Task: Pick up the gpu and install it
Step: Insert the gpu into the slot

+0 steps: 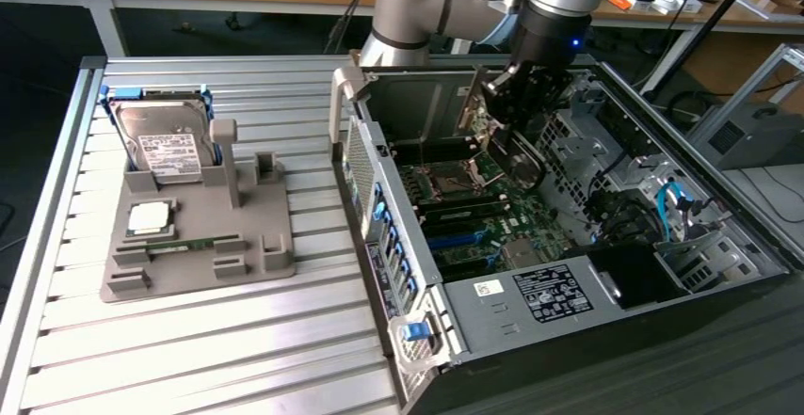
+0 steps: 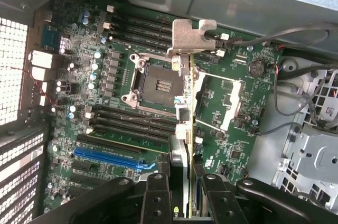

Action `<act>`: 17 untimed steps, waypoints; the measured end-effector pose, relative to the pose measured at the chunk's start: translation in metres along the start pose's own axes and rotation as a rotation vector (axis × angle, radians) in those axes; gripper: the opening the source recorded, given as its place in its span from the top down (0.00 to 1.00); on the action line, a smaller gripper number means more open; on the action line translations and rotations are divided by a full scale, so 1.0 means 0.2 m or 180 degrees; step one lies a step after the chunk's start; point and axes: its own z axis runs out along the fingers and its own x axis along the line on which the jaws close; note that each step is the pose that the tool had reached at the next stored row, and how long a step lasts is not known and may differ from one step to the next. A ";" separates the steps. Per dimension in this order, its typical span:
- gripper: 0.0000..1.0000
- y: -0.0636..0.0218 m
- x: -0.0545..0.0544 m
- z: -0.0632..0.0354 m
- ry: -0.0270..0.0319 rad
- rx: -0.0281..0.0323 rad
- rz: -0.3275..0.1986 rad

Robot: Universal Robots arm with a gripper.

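while the gpu (image 1: 475,106) is clamped edge-on between the fingers (image 2: 157,195) of the gripper (image 1: 492,125), it is held inside the open computer case (image 1: 377,151), raised above the motherboard (image 1: 472,236) on the case floor and not yet seated. in the wrist view the card's silvery end bracket (image 2: 191,35) is seen at its end away from the gripper. also inside the case, an empty cpu socket (image 2: 154,82) and a blue expansion slot (image 2: 108,158) are seen on the motherboard. outside the case, to the exterior view's left of it, a grey fixture (image 1: 270,246) is set on the slatted table (image 1: 188,359); a hard drive (image 1: 169,147), a cpu chip (image 1: 151,217) and a memory stick (image 1: 188,244) are carried on it.
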 end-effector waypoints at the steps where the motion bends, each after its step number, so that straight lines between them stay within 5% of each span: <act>1: 0.73 0.000 0.00 0.000 -0.0001 0.0000 -0.0013; 17: 0.73 0.000 0.00 0.000 -0.0019 -0.0001 -0.0207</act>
